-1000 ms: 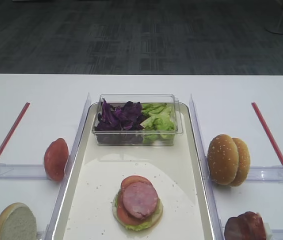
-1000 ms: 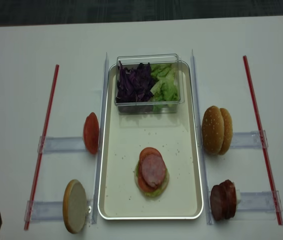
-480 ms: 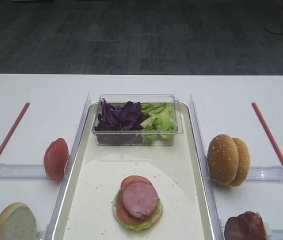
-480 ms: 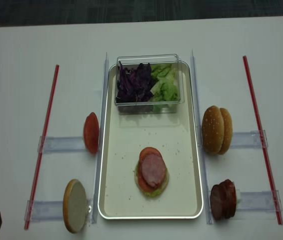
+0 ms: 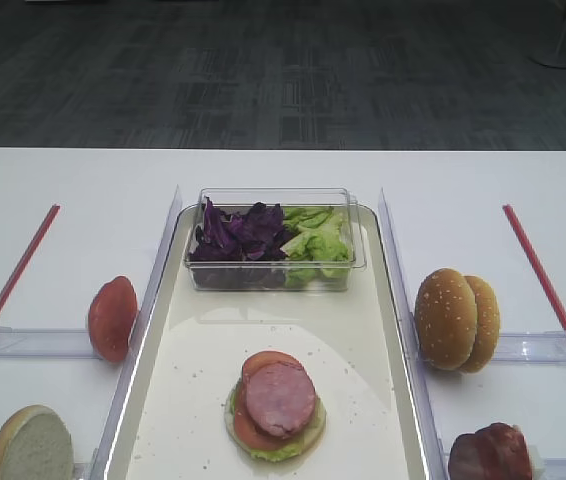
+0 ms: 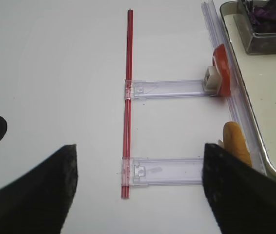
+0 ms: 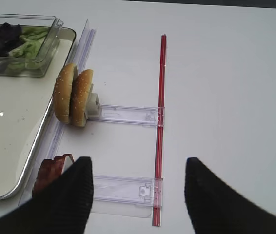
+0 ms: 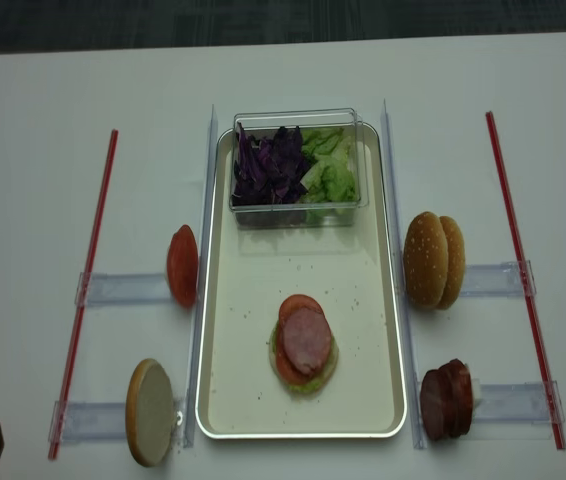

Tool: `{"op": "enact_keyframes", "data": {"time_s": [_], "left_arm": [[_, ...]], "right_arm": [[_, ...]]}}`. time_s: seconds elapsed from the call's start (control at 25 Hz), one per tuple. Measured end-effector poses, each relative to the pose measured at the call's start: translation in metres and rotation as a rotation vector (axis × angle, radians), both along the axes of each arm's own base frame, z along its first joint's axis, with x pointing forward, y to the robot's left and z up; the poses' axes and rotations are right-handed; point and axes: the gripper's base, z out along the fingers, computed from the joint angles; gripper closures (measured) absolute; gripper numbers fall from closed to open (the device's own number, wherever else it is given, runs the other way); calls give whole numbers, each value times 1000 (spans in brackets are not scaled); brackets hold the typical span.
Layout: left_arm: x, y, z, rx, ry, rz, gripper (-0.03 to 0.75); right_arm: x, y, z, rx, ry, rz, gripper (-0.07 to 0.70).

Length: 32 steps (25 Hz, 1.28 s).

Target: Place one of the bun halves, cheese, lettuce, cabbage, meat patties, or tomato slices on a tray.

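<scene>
On the cream tray (image 8: 253, 300) lies a stack topped by a meat patty (image 8: 306, 340) over a tomato slice, lettuce and a pale bun half. Right of the tray stand sesame bun halves (image 7: 74, 95) and more meat patties (image 7: 48, 173). On its left stand tomato slices (image 6: 221, 70) and a pale bun half (image 6: 236, 144). Cabbage (image 5: 238, 232) and lettuce (image 5: 315, 238) fill a clear box. No cheese shows. My right gripper (image 7: 138, 195) hovers open and empty over the table beside the patties. My left gripper (image 6: 139, 185) is open and empty, left of the pale bun half.
The clear box (image 8: 298, 205) rests on the tray's far end. Red strips (image 8: 88, 280) (image 8: 521, 270) run along both outer sides, crossed by clear plastic holders (image 7: 128, 114) (image 6: 167, 87). Clear rails (image 5: 395, 290) border the tray.
</scene>
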Motion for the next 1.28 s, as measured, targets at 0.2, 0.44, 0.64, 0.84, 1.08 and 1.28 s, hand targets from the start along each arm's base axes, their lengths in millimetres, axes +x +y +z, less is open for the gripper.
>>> {"op": "enact_keyframes", "data": {"time_s": [0.2,0.44,0.64,0.84,1.08,1.28], "left_arm": [[0,0,0,0,0,0,224],[0,0,0,0,0,0,224],[0,0,0,0,0,0,224],[0,0,0,-2,0,1,224],[0,0,0,-15,-1,10,224],[0,0,0,-15,-1,10,224]], "right_arm": [[0,0,0,9,1,-5,186],[0,0,0,9,1,-5,186],[0,0,0,7,1,-4,186],[0,0,0,7,1,-4,186],[0,0,0,7,1,-4,186],[0,0,0,5,1,-3,186]]}}
